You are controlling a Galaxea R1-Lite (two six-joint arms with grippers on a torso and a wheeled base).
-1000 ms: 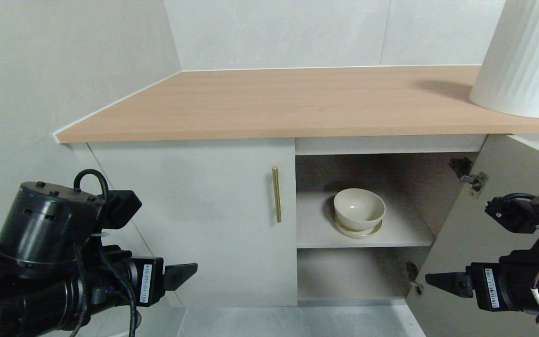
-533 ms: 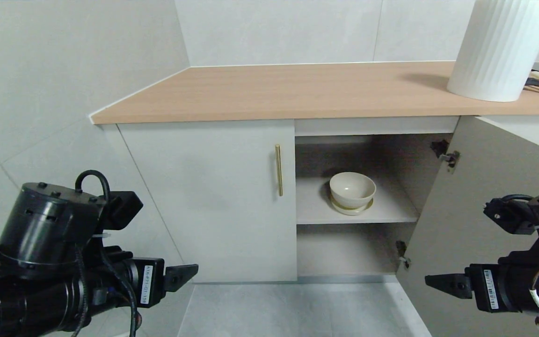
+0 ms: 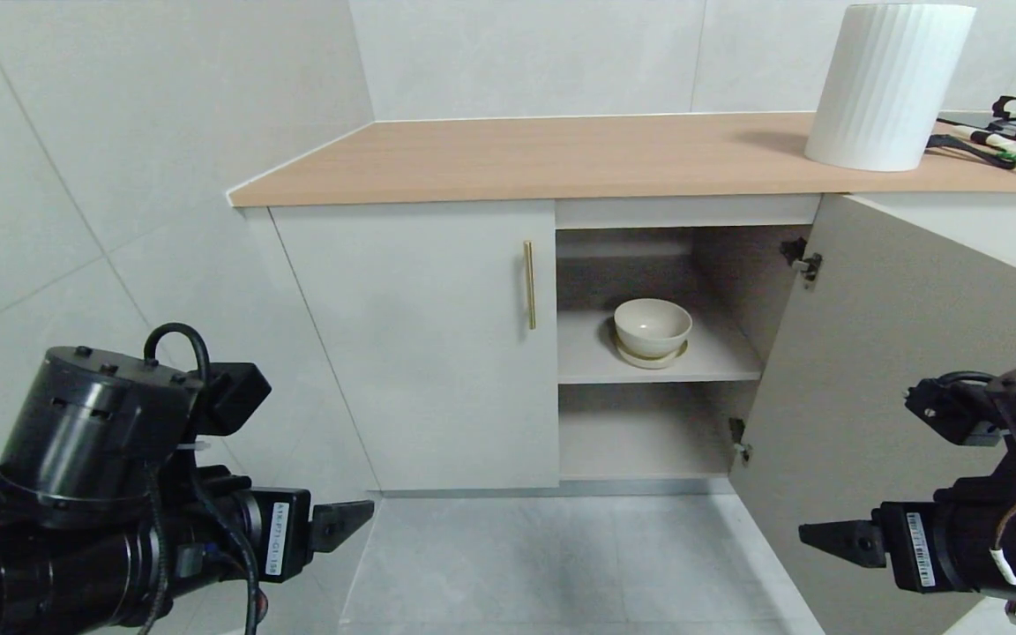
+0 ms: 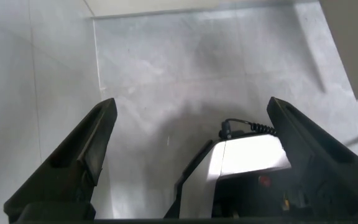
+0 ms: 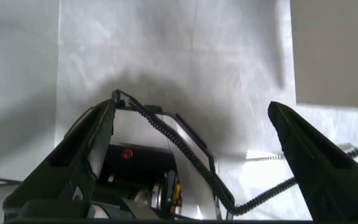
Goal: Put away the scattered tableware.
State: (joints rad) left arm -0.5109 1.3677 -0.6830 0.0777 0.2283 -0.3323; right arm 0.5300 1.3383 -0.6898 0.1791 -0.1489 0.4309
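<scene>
bowl (image 3: 652, 324), one, seemingly on one saucer (image 3: 652, 360); left gripper (image 4: 191, 106), right gripper (image 5: 191, 107) jaws apart.

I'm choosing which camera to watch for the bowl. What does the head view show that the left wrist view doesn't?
Head view: the bowl on a plate on the cabinet shelf, the door open, the countertop above. Left wrist view: the left gripper from behind, fingers wide apart. Both: that gripper and the grey tiled floor.

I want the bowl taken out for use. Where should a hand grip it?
Pinch the near rim of the bowl, coming straight in through the open front of the cupboard: it sits upright, mouth up, on a plate on the shelf.
</scene>
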